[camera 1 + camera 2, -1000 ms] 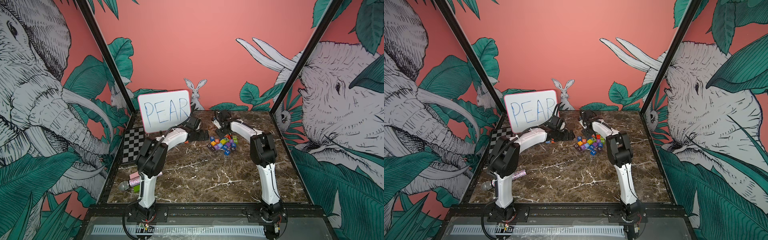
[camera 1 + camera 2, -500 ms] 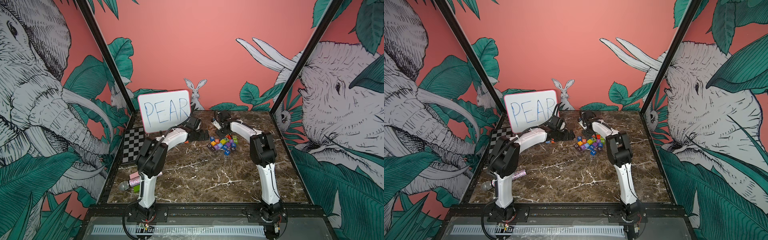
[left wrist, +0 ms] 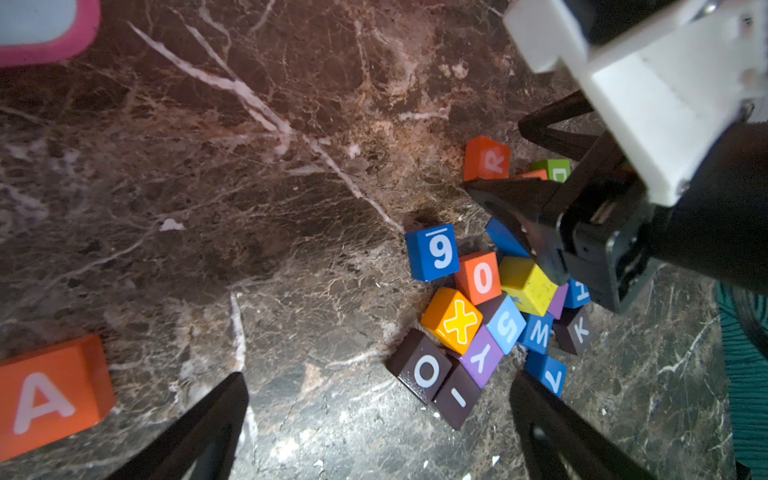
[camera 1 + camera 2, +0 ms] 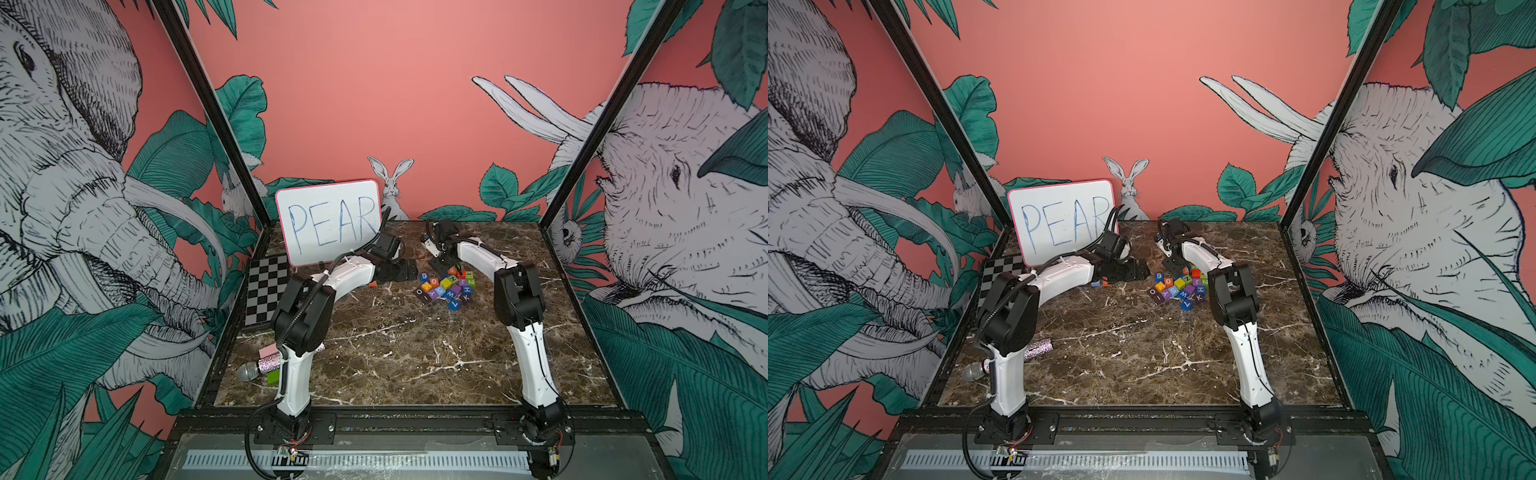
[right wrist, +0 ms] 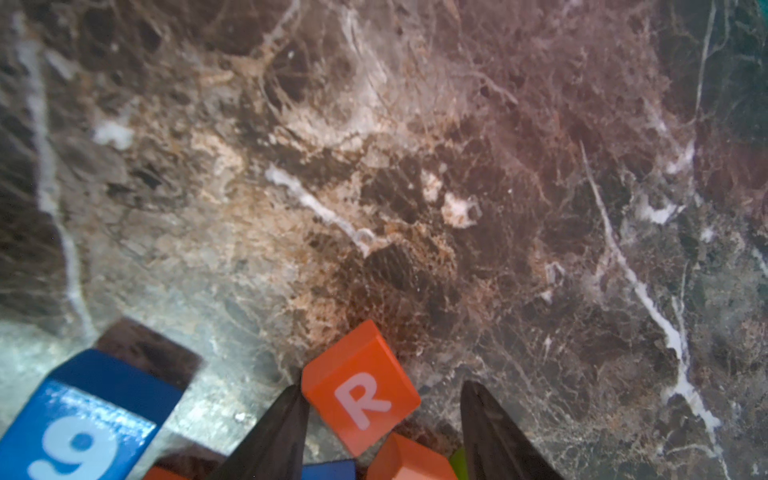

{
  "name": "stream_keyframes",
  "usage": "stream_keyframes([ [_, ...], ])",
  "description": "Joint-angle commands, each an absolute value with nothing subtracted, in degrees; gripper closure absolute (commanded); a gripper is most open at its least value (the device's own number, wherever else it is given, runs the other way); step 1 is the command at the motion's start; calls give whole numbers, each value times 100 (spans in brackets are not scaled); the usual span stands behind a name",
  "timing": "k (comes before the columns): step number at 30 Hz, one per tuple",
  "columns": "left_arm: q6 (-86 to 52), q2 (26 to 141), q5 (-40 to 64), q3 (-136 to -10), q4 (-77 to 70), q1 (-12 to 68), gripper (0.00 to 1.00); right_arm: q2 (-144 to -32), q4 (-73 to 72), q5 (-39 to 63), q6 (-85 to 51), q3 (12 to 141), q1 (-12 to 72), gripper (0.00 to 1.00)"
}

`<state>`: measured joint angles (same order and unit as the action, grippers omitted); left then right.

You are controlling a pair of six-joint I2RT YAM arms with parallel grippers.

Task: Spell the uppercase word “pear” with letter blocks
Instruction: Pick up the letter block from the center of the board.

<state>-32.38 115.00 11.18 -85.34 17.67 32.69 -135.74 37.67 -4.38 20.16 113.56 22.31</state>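
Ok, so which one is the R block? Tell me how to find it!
Find the whiteboard reading PEAR, then the heap of little coloured blocks beside it. At the heap's far edge, the right end effector has its fingers either side of the R block. It is red-orange like the 0 block, but shows a white R.
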Motion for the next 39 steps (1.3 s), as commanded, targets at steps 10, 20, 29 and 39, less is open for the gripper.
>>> stream_keyframes([
  [10, -3269, 11355, 1108, -8560, 1830, 3199, 1, -14361, 5099, 15, 2011, 12709, 2063, 39],
  [20, -3313, 11316, 1116, -8456, 1792, 3190, 1, -14362, 5284, 483, 1880, 12744, 1984, 45],
  [29, -3305, 11224, 1074, -8398, 1778, 3190, 1, -14610, 5527, 957, 1525, 13376, 1829, 47],
  [39, -3279, 11225, 1054, -8480, 1844, 3190, 1, -14817, 5770, 1035, 1384, 13811, 1786, 47],
])
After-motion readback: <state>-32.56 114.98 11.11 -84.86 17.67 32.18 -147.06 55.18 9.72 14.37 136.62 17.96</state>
